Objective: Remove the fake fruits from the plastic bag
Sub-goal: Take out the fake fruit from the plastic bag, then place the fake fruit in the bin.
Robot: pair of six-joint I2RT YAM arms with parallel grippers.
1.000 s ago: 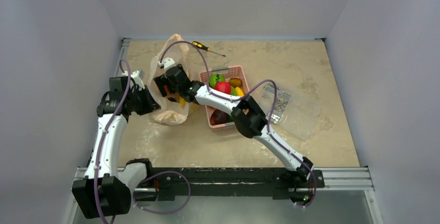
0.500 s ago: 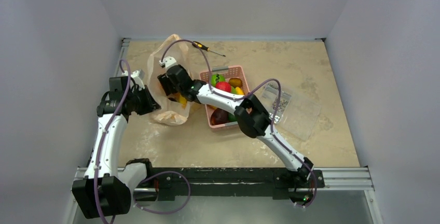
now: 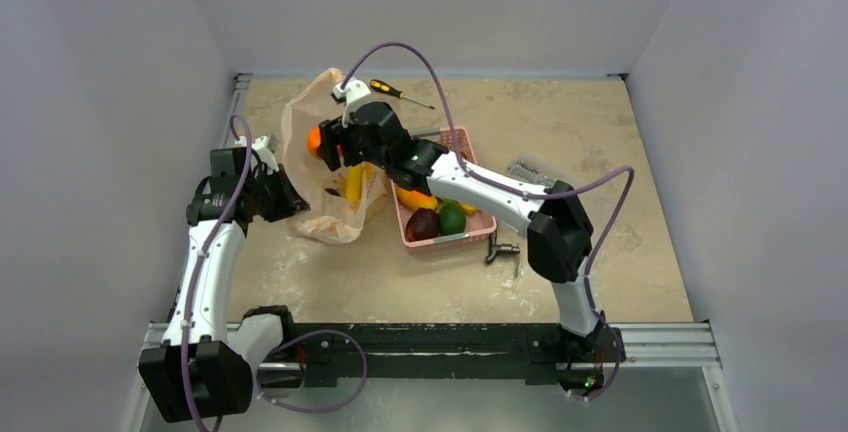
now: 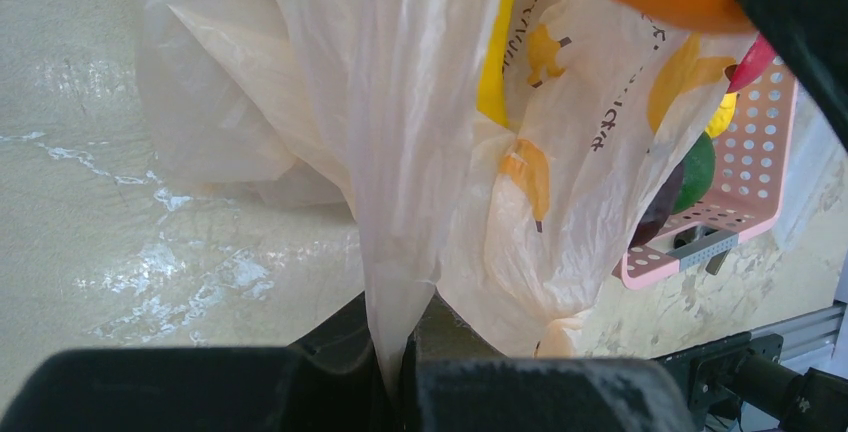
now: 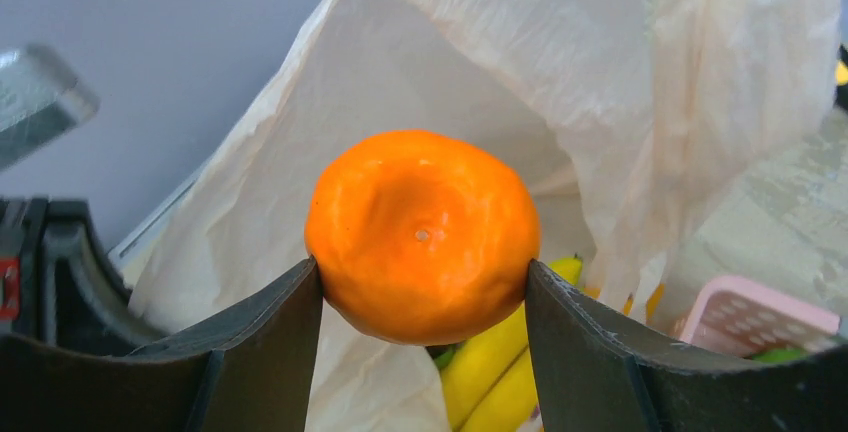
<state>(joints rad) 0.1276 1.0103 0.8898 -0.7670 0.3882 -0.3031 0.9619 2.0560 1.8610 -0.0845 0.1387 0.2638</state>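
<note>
The plastic bag [image 3: 322, 207] stands left of the pink basket [image 3: 443, 240]. My left gripper [image 3: 287, 198] is shut on the bag's near edge, with film pinched between its jaws in the left wrist view [image 4: 400, 362]. My right gripper [image 3: 325, 142] is shut on the orange [image 3: 314, 141] and holds it above the bag's mouth, with a finger on each side [image 5: 422, 267]. Yellow bananas [image 5: 490, 362] lie inside the bag below it, also in the top view [image 3: 352, 184]. The basket holds a dark purple-brown fruit [image 3: 422, 224] and a green round one [image 3: 452, 218].
A yellow-orange oblong fruit [image 3: 415, 198] lies in the basket under my right arm. A screwdriver [image 3: 400, 92] lies at the back. A clear packet [image 3: 525, 170] and a small metal piece [image 3: 500, 247] lie right of the basket. The left wall is close.
My right gripper has risen out of the bag with the orange in it, and its elbow has swung right. The left gripper has kept its hold on the bag.
</note>
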